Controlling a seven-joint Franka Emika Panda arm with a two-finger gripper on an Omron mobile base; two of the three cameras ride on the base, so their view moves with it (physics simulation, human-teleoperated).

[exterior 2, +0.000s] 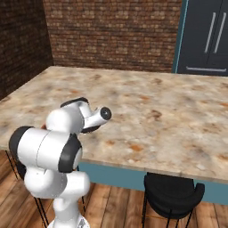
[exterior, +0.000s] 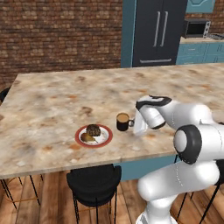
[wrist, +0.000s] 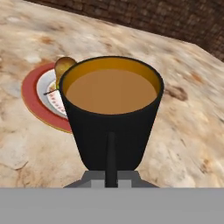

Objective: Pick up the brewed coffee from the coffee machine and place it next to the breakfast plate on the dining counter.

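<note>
The brewed coffee [exterior: 123, 121], a small black mug with light brown liquid, stands low over the dining counter [exterior: 52, 100] just right of the breakfast plate [exterior: 79, 136]. I cannot tell whether the mug rests on the slab. My gripper [exterior: 133, 125] reaches it from the right and is shut on its side handle. In the hand view the mug [wrist: 111, 118] is close up, its handle running down into the gripper [wrist: 110, 176]. The red-rimmed plate [wrist: 33, 94] with a brown pastry [wrist: 64, 65] lies just behind it to the left. The coffee machine is out of view.
A black stool [exterior: 94, 183] sits under the counter's near edge below the plate, and another stool [exterior 2: 173, 191] is further right. A dark fridge [exterior: 159, 30], teal cabinets [exterior: 205, 52] and a microwave [exterior: 197, 28] stand beyond the counter. A brick wall [exterior: 61, 35] runs behind.
</note>
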